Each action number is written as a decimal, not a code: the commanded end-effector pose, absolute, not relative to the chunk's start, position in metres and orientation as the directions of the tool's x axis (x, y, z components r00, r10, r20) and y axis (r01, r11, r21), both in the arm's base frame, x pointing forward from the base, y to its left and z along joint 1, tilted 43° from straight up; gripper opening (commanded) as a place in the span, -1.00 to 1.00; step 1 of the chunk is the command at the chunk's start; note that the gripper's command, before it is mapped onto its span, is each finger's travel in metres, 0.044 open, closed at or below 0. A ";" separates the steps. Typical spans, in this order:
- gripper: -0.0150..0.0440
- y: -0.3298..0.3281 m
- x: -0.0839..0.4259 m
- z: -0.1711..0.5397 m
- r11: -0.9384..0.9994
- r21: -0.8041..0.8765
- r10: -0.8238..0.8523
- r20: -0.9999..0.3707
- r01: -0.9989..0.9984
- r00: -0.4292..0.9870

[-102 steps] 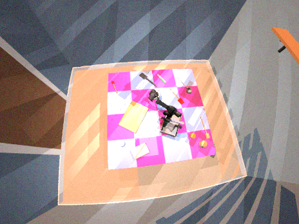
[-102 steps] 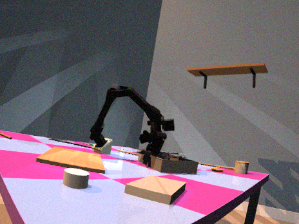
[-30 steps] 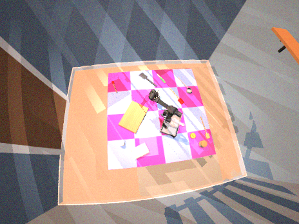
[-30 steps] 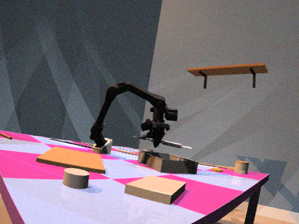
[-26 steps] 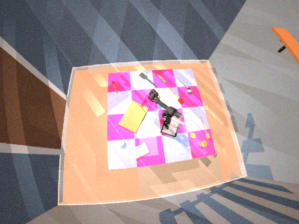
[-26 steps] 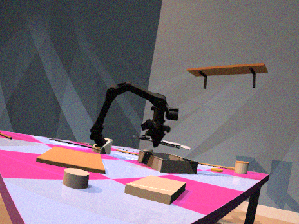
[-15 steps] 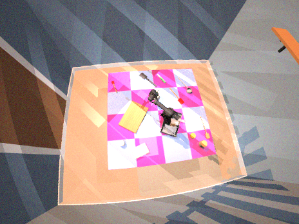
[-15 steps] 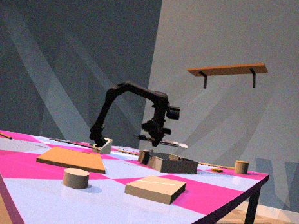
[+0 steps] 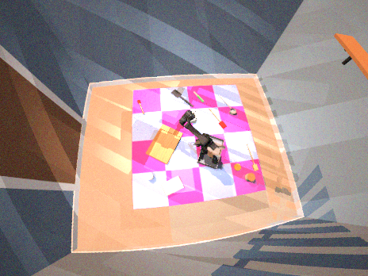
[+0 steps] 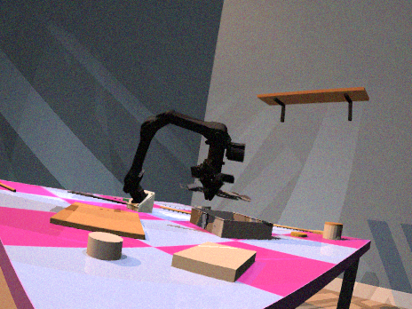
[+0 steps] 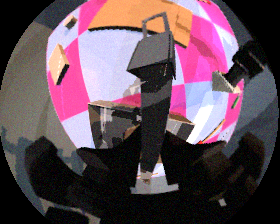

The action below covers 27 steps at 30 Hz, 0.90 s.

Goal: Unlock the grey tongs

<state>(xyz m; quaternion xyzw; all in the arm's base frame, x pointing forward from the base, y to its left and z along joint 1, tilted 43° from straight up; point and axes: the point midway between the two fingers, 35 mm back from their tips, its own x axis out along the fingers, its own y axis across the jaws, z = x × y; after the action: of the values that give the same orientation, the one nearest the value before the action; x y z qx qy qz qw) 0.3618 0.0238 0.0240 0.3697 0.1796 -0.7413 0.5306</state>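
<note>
My gripper (image 10: 209, 195) (image 11: 148, 126) points down and is shut on the grey tongs (image 10: 234, 198) (image 11: 157, 97), holding them crosswise above the roasting tin (image 10: 246, 230) (image 11: 112, 122). The tongs lie close to level, with one end slightly lower in the exterior view. Their hinge block and wire loop point toward the wooden board (image 9: 162, 145) (image 10: 98, 218) (image 11: 115, 15) in the wrist view. The tips are mostly hidden by the fingers there, and I cannot tell whether the lock is on. The board lies flat beside the tin, with nothing on it.
A pale flat block (image 9: 174, 185) (image 10: 213, 258) (image 11: 59, 65) and a short round cylinder (image 9: 151, 177) (image 10: 104, 246) stand near the board. An orange-topped cylinder (image 9: 250, 177) (image 10: 333, 231) stands past the tin. A red-ended spatula (image 9: 223, 124) and other utensils lie around. A shelf (image 10: 315, 96) hangs on the wall.
</note>
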 end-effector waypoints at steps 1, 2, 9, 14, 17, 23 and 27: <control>-1.00 0.009 0.370 0.058 -0.307 0.102 -0.649 -0.750 0.946 -0.130; -1.00 0.005 0.371 0.065 -0.292 0.090 -0.649 -0.750 0.952 -0.128; -1.00 -0.026 0.370 0.110 -0.185 0.009 -0.650 -0.751 0.983 -0.116; -1.00 -0.048 0.364 0.142 -0.105 -0.052 -0.654 -0.748 0.993 -0.108; -1.00 -0.061 0.359 0.161 -0.058 -0.089 -0.658 -0.746 0.994 -0.105; -1.00 -0.068 0.356 0.171 -0.035 -0.107 -0.660 -0.744 0.994 -0.103; -1.00 -0.071 0.354 0.174 -0.019 -0.119 -0.661 -0.744 0.993 -0.102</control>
<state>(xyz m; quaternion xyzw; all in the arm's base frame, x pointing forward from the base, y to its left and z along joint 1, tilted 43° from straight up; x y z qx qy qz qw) 0.3550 -0.0682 0.1658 0.2602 0.3214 -0.6736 0.6126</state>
